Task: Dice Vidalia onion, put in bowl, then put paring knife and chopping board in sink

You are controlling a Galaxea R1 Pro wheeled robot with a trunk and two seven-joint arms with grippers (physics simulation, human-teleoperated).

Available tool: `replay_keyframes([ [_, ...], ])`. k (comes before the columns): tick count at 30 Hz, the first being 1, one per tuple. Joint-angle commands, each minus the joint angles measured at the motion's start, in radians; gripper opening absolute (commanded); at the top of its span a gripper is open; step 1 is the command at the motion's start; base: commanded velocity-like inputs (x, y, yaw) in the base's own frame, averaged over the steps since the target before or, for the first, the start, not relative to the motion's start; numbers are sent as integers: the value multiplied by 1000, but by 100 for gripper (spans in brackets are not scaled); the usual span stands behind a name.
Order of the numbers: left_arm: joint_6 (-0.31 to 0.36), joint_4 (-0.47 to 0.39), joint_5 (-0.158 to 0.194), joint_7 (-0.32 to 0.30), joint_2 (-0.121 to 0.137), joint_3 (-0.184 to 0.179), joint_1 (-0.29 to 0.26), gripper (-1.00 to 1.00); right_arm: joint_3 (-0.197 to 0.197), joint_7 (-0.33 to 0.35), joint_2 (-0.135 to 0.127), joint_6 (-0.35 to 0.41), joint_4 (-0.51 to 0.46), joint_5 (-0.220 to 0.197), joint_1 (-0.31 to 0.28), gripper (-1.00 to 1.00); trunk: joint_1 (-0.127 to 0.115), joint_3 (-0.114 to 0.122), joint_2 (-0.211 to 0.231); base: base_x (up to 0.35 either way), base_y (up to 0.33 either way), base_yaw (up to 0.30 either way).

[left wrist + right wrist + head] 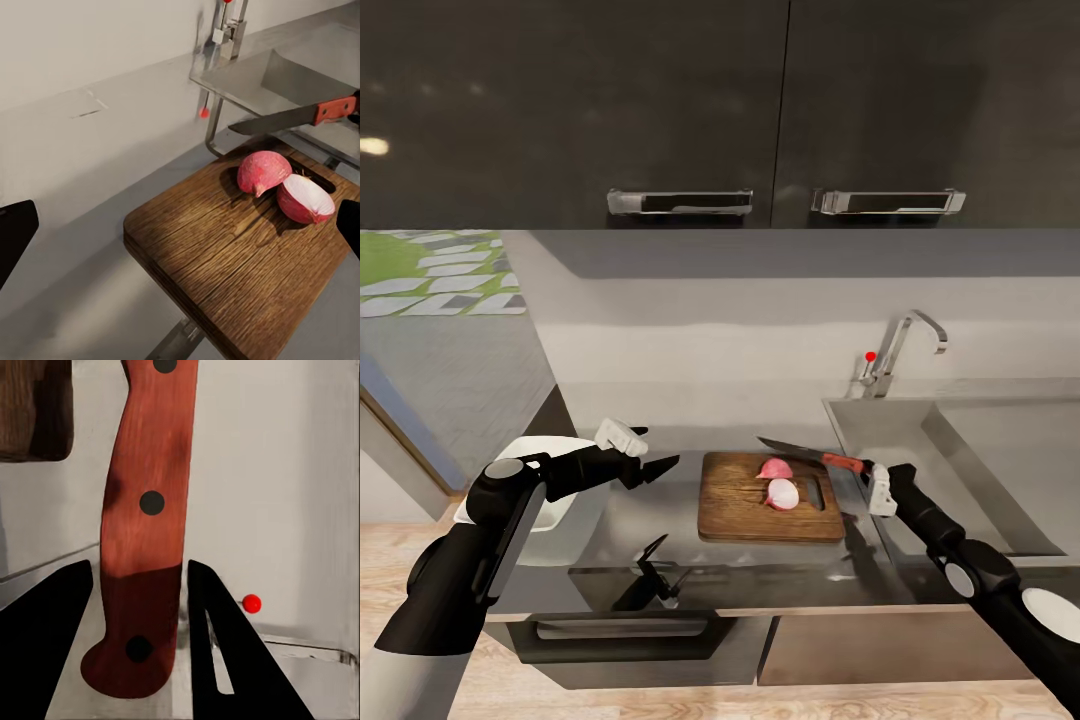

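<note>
Onion, reddish-purple Vidalia bulb (780, 483), lies in two halves near the sink-side end of the dark brown wooden chopping board (745, 510). Right gripper (868, 474) pinches the red-orange handle of the paring knife (810, 456), its blade hovering above the halves. Left gripper (656, 470) is spread, empty, beside the board's opposite end. Advisable: lower the blade squarely, cutting each half crosswise.
</note>
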Motion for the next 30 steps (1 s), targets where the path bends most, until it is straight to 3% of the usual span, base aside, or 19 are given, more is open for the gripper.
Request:
replay_keyframes([
  [1, 8, -1, 4, 0, 1, -1, -1, 100, 2, -7, -1, 0, -2, 10, -1, -100, 1, -2, -2, 0, 0, 0],
  [30, 8, -1, 4, 0, 1, -1, -1, 100, 4, -3, -3, -1, -13, 10, 23, -100, 1, -2, -2, 0, 0, 0],
])
